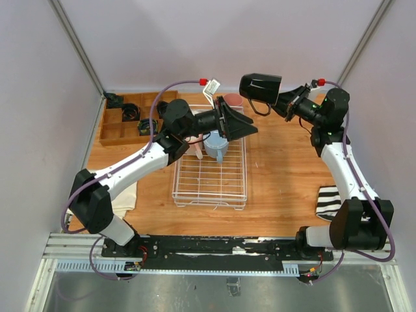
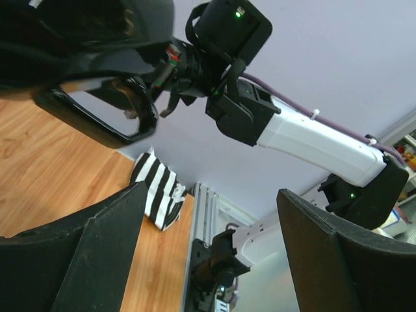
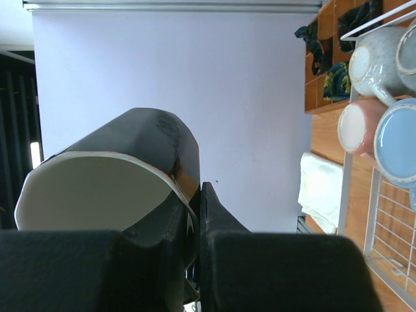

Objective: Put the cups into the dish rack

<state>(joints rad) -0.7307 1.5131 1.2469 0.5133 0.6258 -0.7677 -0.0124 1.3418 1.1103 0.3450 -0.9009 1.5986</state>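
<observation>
In right fingers (image 3: 292, 273), black mug (image 3: 153, 140).

Three views: one fixed overhead, two riding the wrists.

The top camera looks down from above and behind the arm bases onto the whole table (image 1: 279, 188), far enough back to take in both arms and the dish rack (image 1: 211, 175). The left wrist camera, tipped sideways, looks out between its own fingers (image 2: 97, 260) at the right arm (image 2: 312, 140) and a striped cloth (image 2: 159, 188) (both also in the top view). The right wrist camera sits close behind the black mug (image 3: 130, 169) and, rolled on its side, faces the rack's far end. It shares the light blue cup (image 3: 396, 140) with the overhead view.
</observation>
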